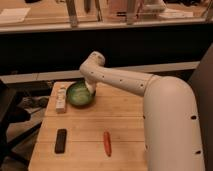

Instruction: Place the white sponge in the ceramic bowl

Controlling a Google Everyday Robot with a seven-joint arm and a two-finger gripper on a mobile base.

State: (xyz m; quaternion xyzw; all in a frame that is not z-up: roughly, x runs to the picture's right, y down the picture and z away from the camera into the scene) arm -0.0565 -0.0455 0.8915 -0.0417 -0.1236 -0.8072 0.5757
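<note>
**Asker:** What fills the view?

**Me:** Mostly my own white arm [150,95], coming in from the right and bending down over a wooden desk [125,125]. Next in size is the glossy green ceramic bowl [79,95], at the desk's back left.

**Asker:** And your jaws?

**Me:** They hang at the arm's tip, over the bowl's right rim. They are closed, but I cannot tell whether they hold anything.

**Asker:** Where is the white sponge?

**Me:** I am not certain. A pale patch shows at my arm's tip above the bowl and could be it. A white oblong block [60,98] also lies on the desk just beside the bowl's left side, across the bowl from my jaws.

**Asker:** How would it handle?

**Me:** I judge it light, soft and springy, not fragile. A pinch across its narrow middle should hold it, though it will squash.

**Asker:** Anything smaller?

**Me:** An orange carrot [106,143] and a dark bar [60,140] lie near the front edge, well apart from the bowl.
</note>
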